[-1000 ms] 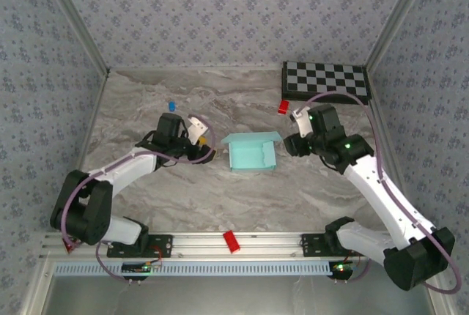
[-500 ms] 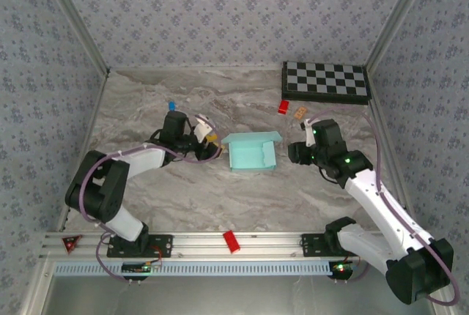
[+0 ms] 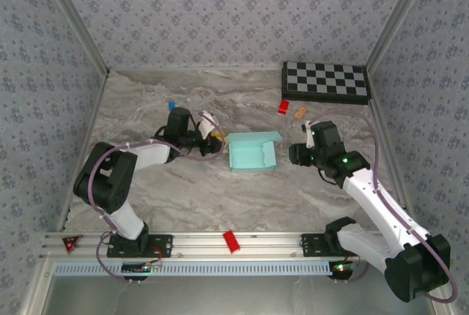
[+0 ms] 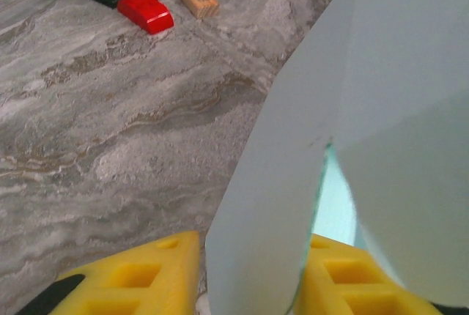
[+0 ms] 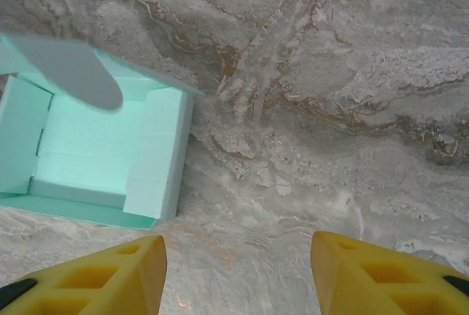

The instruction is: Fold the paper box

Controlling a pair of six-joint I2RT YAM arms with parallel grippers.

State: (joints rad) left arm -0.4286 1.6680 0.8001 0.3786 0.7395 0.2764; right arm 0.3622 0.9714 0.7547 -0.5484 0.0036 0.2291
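On the marble-patterned table (image 3: 183, 183) there are two arms, one paper box and a few small loose pieces. Farthest left lies one small blue piece (image 3: 171, 105), beyond the left arm. The left claw (image 3: 215, 136) sits at the left edge of the paper box (image 3: 253, 155). It is closing: in its wrist view its two yellow fingers (image 4: 139, 275) stand apart with a pale raised flap of the box between them. The box rests near the middle of the table, pale blue-green, open on top, with one flap standing at its far side. One red block (image 3: 231, 241) lies on the rail at the near edge. Past the box are one red brick (image 3: 283, 107) and one tan block (image 3: 299, 113) just beside it. The right claw (image 5: 238, 245) is released, its two fingers spread wide over bare table just right of the box and touching nothing. One checkerboard (image 3: 326, 82) lies in the far right corner.
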